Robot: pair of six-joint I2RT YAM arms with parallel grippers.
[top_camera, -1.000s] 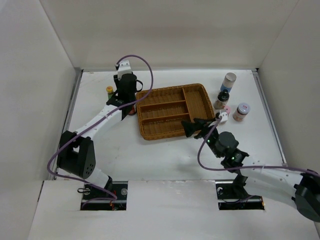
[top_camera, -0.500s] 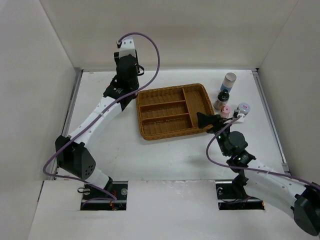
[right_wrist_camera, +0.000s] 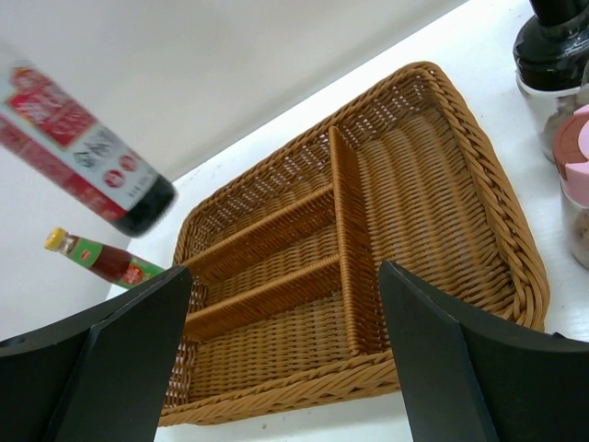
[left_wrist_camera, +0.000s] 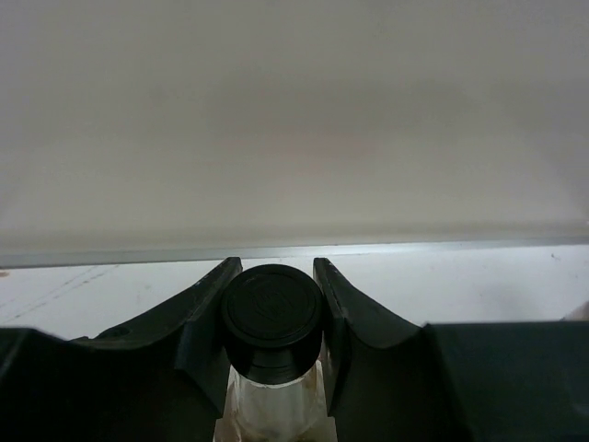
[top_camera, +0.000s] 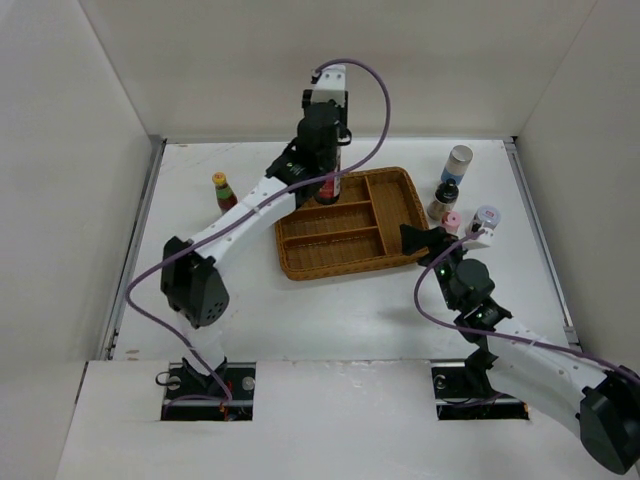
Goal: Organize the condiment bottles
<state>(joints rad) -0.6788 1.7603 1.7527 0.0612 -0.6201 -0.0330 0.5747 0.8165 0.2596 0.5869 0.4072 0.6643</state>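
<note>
Carrying: the left arm (top_camera: 250, 205) has the black-capped bottle (right_wrist_camera: 87, 152) up in the air, over the far left part of the tray (top_camera: 398, 182).
Left jaws: clenched on the top of the bottle, one on each side of the cap.
Just changed: a second ago this arm was low at the far left of the table (top_camera: 330, 310), by the red sauce (top_camera: 222, 190). Now it has swung across with the bottle.
Right jaws: spread wide, grasping nothing, just beside the pink jar (top_camera: 452, 221). Before, they were over the tray's near corner.
Other bottles: the dark-capped jar (top_camera: 444, 197), the shaker (top_camera: 459, 160) and the grey-lidded jar (top_camera: 487, 216) stand right of the tray.
What it means: I think the first bottle goes into a slot next. None sits in the tray yet, so most of the job is left.
</note>
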